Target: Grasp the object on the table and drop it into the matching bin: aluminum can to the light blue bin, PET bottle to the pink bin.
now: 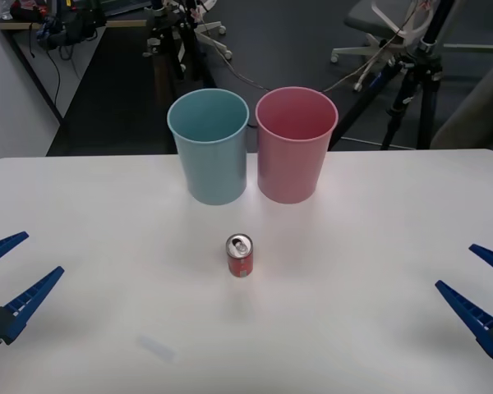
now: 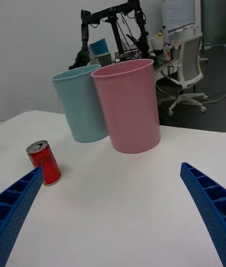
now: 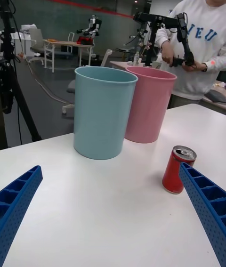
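Aluminum can (image 1: 239, 257): a small red drink can with a silver top and pull tab, standing upright near the middle of the white surface (image 1: 378, 328), much shorter than either bin. In the right wrist view the can (image 2: 44, 162) shows pale markings on its red wall; in the left wrist view the can (image 3: 178, 169) shows its opened silver top. Beyond the can, toward the far edge, stand the light blue bin (image 1: 209, 148) and the pink bin (image 1: 296, 145), upright, side by side and nearly touching, the blue one on the robot's left. The can lies nearer the robot than both bins and well apart from them. Left end effector (image 1: 16, 271): raised above the left edge of the surface, blue ribbed fingers spread wide, holding nothing. Right end effector (image 1: 473, 277): raised above the right edge, likewise spread wide and holding nothing. The can stands between the two end effectors, well apart from each.
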### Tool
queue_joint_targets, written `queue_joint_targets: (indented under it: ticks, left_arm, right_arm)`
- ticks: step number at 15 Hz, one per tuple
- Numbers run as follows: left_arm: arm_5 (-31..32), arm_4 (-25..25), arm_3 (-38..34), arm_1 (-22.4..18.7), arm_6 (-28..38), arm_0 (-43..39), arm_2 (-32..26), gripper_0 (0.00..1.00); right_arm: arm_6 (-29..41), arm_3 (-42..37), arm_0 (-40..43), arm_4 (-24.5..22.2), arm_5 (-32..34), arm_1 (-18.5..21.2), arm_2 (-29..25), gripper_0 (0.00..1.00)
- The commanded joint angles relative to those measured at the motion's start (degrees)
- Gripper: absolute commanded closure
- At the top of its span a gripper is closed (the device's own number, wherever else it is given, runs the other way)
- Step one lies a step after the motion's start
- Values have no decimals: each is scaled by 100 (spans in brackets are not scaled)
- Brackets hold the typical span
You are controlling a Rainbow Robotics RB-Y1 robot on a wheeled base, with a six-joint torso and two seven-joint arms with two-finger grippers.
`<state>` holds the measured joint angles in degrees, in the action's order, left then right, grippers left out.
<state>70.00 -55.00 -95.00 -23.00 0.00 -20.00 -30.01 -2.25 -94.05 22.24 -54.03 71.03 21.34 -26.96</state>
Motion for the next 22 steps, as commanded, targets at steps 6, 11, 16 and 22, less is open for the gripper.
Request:
queue_joint_targets:
  ticks: [6, 11, 16, 22]
  left_arm:
    - [0, 0, 0, 0, 0, 0, 1, 0]
    - [0, 0, 0, 0, 0, 0, 1, 0]
    - [0, 0, 0, 0, 0, 0, 1, 0]
    - [0, 0, 0, 0, 0, 0, 1, 0]
  right_arm:
    - [-1489, 1, 184, 147, -265, -16, 1175, 0]
    - [-2201, 1, 105, 50, -933, -16, 2204, 0]
    - [-2298, 1, -246, -477, -1873, -323, 3039, 0]
    - [-2447, 598, -862, -846, -2453, -930, 3575, 0]
